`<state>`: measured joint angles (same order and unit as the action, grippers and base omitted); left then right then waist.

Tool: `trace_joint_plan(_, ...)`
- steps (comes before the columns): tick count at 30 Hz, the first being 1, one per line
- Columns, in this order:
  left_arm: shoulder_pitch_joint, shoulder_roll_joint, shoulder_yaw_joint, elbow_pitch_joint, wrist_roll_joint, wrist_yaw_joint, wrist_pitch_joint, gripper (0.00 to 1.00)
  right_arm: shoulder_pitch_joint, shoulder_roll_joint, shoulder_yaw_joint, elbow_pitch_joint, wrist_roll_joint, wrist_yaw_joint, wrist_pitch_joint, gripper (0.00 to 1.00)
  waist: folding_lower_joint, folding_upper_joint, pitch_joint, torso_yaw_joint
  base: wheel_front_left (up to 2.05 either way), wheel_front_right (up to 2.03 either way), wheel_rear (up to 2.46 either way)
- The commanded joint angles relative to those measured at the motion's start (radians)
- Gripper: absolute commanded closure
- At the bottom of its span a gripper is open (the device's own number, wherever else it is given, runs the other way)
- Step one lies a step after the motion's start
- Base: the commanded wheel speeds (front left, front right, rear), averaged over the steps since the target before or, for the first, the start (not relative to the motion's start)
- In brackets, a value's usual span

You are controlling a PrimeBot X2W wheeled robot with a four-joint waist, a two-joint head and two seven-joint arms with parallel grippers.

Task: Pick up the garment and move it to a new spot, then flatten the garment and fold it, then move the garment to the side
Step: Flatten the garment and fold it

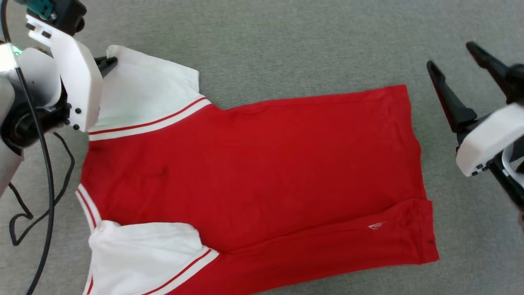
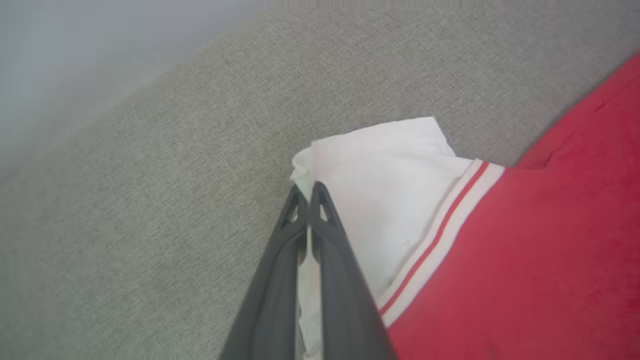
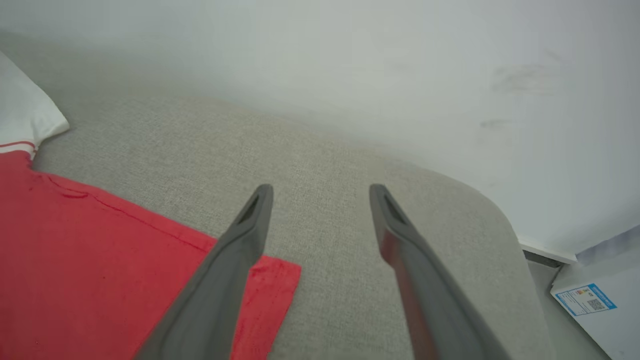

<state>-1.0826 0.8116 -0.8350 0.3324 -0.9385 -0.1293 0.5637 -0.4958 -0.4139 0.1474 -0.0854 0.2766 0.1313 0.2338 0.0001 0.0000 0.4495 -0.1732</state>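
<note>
**Left gripper pinches a sleeve; right gripper wide open**

The garment [image 1: 254, 164] lies spread flat on a grey cloth surface [image 1: 286, 41], plain red side up. Its neck end is towards the robot's left and its hem towards the right. A strip along the near edge is folded over and shows a small white logo [image 1: 376, 225]. One white sleeve [image 1: 147, 90] lies at the far left and the other [image 1: 143, 254] at the near left. The left gripper [image 2: 306, 192] is closed on the corner of the far sleeve, with white cloth between its fingers. The right gripper [image 1: 450, 55] is spread wide and holds nothing, just past the far hem corner. A black cable [image 1: 45, 184] trails at the left.
</note>
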Motion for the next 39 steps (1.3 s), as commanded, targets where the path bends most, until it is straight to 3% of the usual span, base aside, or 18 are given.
trace_joint_plan(1, 0.018, 0.003, -0.006, -0.022, 0.006, 0.0, -0.023, 1.0, -0.038, -0.044, 0.038, 0.026, 0.047, -0.001, 0.103, 0.0, -0.0001, 0.0, -0.014, 0.027, 0.0, 0.0, 0.0)
trace_joint_plan(8, 0.035, 0.001, -0.023, -0.089, 0.013, 0.0, -0.075, 1.0, -0.146, -0.179, 0.184, 0.107, 0.211, -0.001, 0.495, 0.0, -0.0001, 0.0, -0.011, 0.07, 0.0, 0.0, 0.0)
trace_joint_plan(13, 0.016, -0.006, -0.033, -0.118, 0.03, 0.0, -0.095, 1.0, -0.214, -0.208, 0.25, 0.161, 0.266, -0.001, 0.633, 0.0, -0.0001, 0.0, 0.008, 0.097, 0.0, 0.0, 0.0)
trace_joint_plan(20, -0.013, -0.015, -0.044, -0.146, 0.044, 0.0, -0.112, 1.0, -0.291, -0.185, 0.313, 0.296, 0.252, -0.001, 0.667, 0.0, -0.0001, 0.0, 0.042, 0.124, 0.0, 0.0, 0.0)
trace_joint_plan(31, -0.032, -0.017, -0.064, -0.152, 0.038, 0.0, -0.14, 1.0, -0.265, -0.158, 0.48, 0.461, 0.3, 0.001, 0.661, 0.0, -0.0001, 0.0, 0.063, 0.141, 0.0, 0.0, 0.0)
trace_joint_plan(32, -0.032, -0.015, -0.067, -0.15, 0.036, 0.0, -0.142, 1.0, -0.267, -0.161, 0.489, 0.47, 0.302, 0.001, 0.649, 0.57, -0.0001, 0.0, 0.061, 0.14, 0.0, 0.0, 0.0)
trace_joint_plan(33, -0.032, -0.013, -0.069, -0.147, 0.035, 0.0, -0.145, 1.0, -0.272, -0.16, 0.492, 0.476, 0.308, 0.001, 0.633, 0.67, -0.0001, 0.0, 0.059, 0.139, 0.0, 0.0, 0.0)
trace_joint_plan(34, -0.032, -0.011, -0.071, -0.145, 0.033, 0.0, -0.149, 1.0, -0.279, -0.159, 0.492, 0.483, 0.311, 0.001, 0.615, 1.0, -0.0001, 0.0, 0.055, 0.138, 0.0, 0.0, 0.0)
trace_joint_plan(39, -0.014, 0.003, -0.081, -0.132, 0.023, 0.0, -0.174, 1.0, -0.32, -0.17, 0.462, 0.5, 0.322, -0.001, 0.483, 1.0, -0.0001, 0.0, 0.011, 0.13, 0.0, 0.0, 0.0)
